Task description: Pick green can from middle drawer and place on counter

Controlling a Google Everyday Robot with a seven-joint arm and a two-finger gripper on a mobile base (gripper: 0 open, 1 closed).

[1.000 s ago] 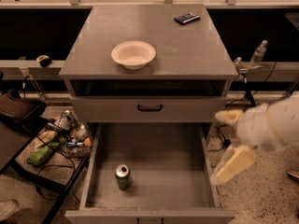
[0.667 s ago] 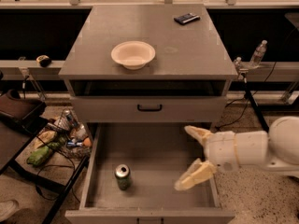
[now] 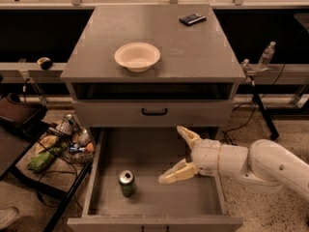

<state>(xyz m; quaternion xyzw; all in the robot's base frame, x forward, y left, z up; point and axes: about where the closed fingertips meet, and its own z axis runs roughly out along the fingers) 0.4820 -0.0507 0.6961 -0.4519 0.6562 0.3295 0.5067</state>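
The green can (image 3: 127, 183) stands upright on the floor of the open middle drawer (image 3: 154, 197), left of centre, its silver top showing. My gripper (image 3: 177, 153) reaches in from the right over the drawer, with its two cream fingers spread wide and empty. It is to the right of the can and apart from it. The counter (image 3: 193, 52) is the flat grey top of the cabinet above.
A white bowl (image 3: 137, 56) and a dark flat object (image 3: 192, 19) sit on the counter. A drawer front with a black handle (image 3: 154, 112) is above the open drawer. A wire basket of clutter (image 3: 67, 139) is at the left. A clear bottle (image 3: 266, 55) is at the right.
My arm has swung in from the right side of the drawer to over its floor, closer to the can. The can has not moved.
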